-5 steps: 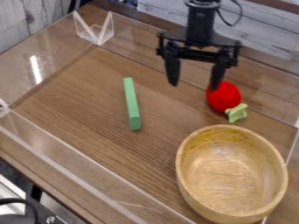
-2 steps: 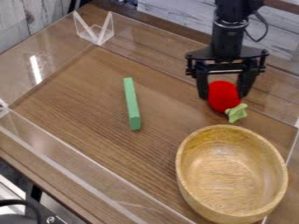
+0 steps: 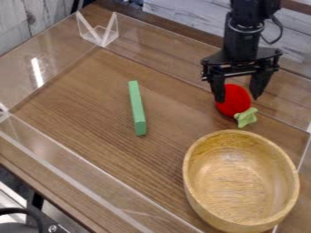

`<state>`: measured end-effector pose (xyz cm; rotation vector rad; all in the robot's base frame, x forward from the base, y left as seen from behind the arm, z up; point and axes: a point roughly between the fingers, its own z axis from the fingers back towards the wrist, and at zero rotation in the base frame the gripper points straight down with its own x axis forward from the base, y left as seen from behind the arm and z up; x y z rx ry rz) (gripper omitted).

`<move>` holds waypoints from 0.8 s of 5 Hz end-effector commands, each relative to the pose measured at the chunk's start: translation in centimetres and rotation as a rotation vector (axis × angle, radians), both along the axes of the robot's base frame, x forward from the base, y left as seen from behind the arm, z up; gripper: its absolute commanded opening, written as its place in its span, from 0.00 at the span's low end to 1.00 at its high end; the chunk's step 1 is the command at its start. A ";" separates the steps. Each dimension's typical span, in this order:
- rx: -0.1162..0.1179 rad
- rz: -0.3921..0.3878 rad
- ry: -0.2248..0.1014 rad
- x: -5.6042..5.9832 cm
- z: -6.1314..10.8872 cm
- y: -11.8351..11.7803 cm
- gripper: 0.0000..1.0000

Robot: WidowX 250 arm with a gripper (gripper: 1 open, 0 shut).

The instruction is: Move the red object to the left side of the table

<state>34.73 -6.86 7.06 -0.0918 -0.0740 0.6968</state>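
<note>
The black two-fingered claw (image 3: pixel 239 89) hangs spread wide, released, gripping nothing. The small rounded red toy strawberry with its light green leafy end (image 3: pixel 235 99) lies directly below it, between the fingers, on the right side of the brown wood-grain table (image 3: pixel 85 100). Its long axis runs toward the near right, leaf end outward. The claw probably only needs to drop and clench.

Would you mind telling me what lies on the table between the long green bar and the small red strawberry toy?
Nothing: in the camera view, only bare wood-grain tabletop separates the long green bar from the small red strawberry toy.
</note>
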 end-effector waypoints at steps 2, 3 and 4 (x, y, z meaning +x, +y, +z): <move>0.017 0.041 -0.078 2.0 1.1 -0.3 1.00; 0.027 0.059 -0.083 2.3 1.0 -0.3 1.00; 0.040 0.073 -0.094 2.5 1.1 -0.2 1.00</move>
